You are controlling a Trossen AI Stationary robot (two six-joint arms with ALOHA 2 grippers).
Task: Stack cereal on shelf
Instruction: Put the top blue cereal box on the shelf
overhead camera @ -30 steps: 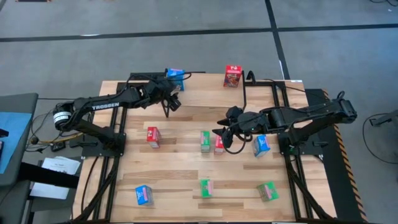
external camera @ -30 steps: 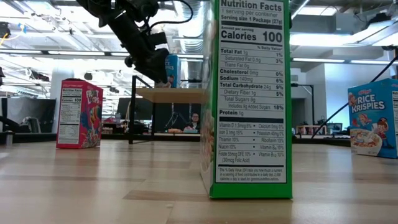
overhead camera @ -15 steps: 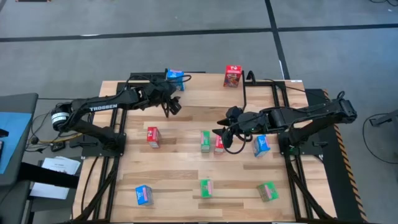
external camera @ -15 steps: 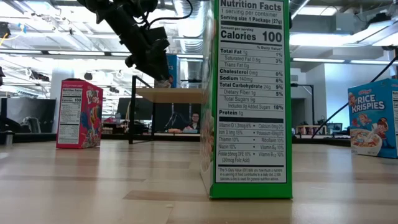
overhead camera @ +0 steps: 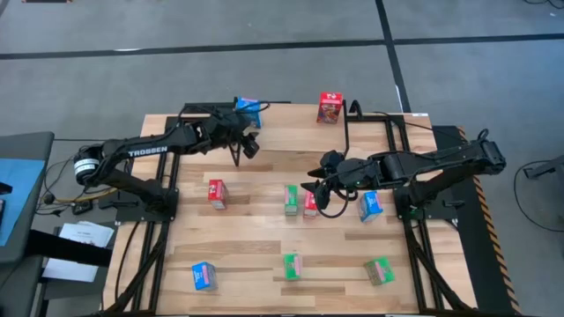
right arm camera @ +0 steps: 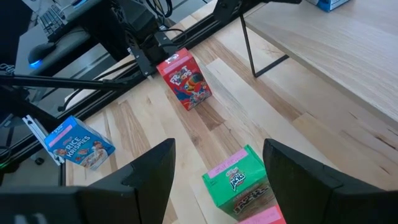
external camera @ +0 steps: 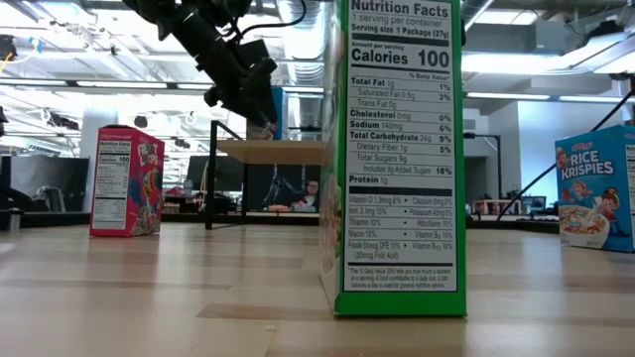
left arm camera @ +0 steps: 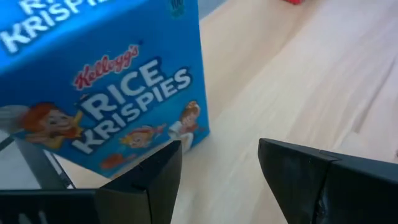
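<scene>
Pale shelf [left arm camera: 298, 74] planks carry an upright blue Rice Krispies box [left arm camera: 106, 87] just beyond the left gripper [left arm camera: 217, 174]'s parted, apparently empty fingers.

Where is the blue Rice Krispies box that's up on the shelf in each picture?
High view: blue box at the shelf's left end.
Low view: mostly hidden behind the left gripper, above the plank.
Left wrist view: fills the upper left, beyond the jaws.
Right wrist view: only a corner at the top edge.
Shared landmark: the shelf's light plank.
</scene>
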